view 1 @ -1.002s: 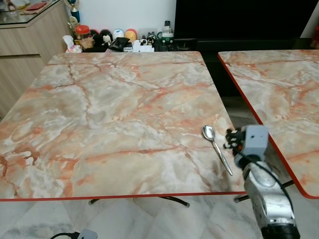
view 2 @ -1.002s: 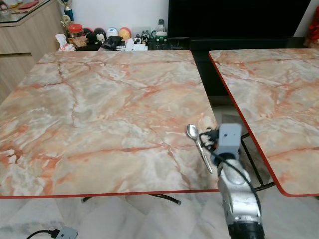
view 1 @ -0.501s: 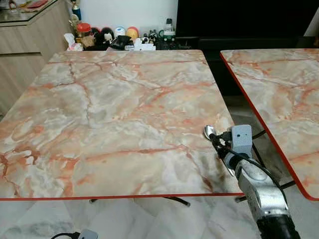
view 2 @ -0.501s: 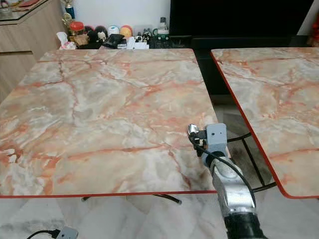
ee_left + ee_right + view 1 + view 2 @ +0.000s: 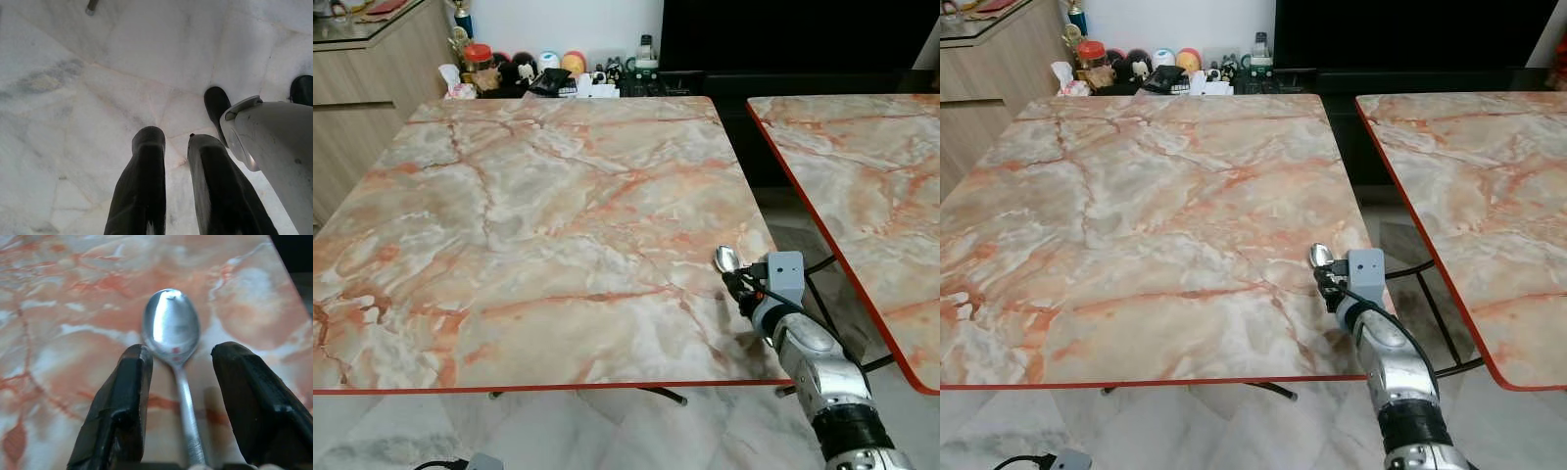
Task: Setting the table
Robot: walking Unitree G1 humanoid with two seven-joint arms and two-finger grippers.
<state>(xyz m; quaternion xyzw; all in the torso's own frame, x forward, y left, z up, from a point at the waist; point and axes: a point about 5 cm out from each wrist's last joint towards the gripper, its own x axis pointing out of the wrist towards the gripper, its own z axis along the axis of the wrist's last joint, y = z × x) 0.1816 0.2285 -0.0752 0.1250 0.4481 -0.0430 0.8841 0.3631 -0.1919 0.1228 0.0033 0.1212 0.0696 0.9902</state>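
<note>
Spoon is lying flat near the table's right edge; my right pincer, spread, is now straddling its neck, having closed in from beside it, so pickup looks imminent.

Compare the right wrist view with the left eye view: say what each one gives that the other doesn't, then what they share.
Right wrist view: the right gripper stands open, one black finger on each side of the spoon's handle. Left eye view: a second table to the right, a cluttered shelf beyond, and the silver right arm. Both: the spoon lying on the marble table, near its right edge.
</note>
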